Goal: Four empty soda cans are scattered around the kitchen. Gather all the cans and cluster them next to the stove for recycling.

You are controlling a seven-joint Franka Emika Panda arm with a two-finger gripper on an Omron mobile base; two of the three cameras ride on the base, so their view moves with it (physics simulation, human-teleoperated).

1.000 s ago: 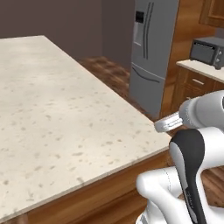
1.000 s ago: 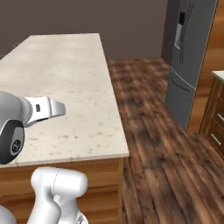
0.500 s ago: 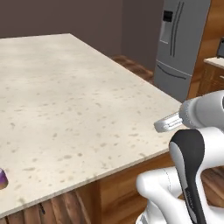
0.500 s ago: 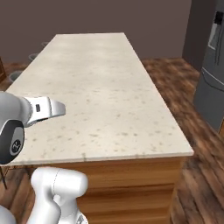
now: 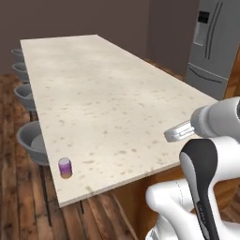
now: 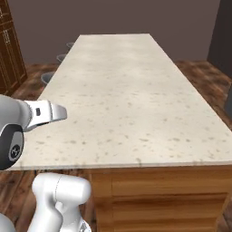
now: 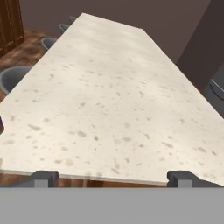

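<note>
Grey stools [image 5: 33, 140] line the left side of the long speckled island [image 5: 108, 98], over wood flooring. Purple can [image 5: 65, 168] stands upright near the island's near left corner, close to the edge, alone on the top. Farther right, the gripper [image 7: 111, 178] hangs just short of the near edge, jaws spread wide and holding nothing, well apart from the can. A steel fridge [image 5: 213, 44] stands at far right.

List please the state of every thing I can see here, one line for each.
purple can: upright on the island counter, near its corner, not held.
gripper: open, empty, short of the counter edge.
island counter: flat, bare apart from the can.
fridge: doors closed.
stools: tucked along the counter's side.
</note>
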